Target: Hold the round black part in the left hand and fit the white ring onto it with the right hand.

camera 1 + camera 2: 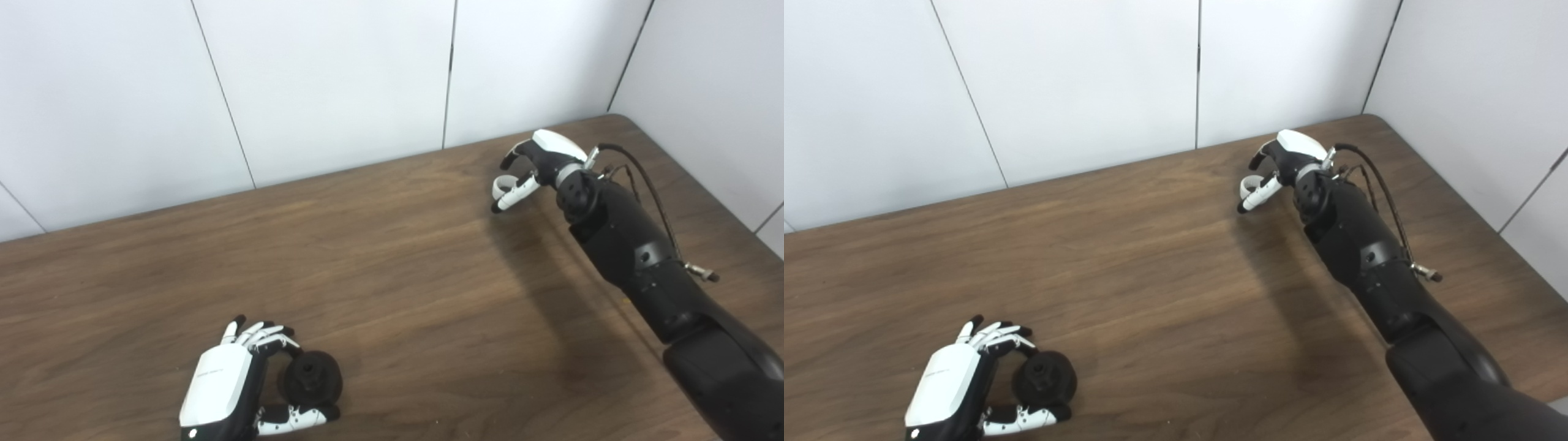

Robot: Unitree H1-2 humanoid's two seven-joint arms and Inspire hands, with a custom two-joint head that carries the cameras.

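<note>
Halfway through, by the look of it. Round black part already taken in the left hand, low at the near left of the counter, with fingers curled over its top and the thumb under it; touching the wood or just above it, hard to tell. White ring far off at the back right, pinched in the fingers of the right hand, raised a little over the counter. Both pieces gripped, then, but well apart. Left to do, probably: bringing the ring across to the black part, lining it up, pressing it on.

Counter of dark brown wood grain, bare apart from the hands. Behind and at the right, plain white wall panels with thin dark seams, meeting in a corner.
</note>
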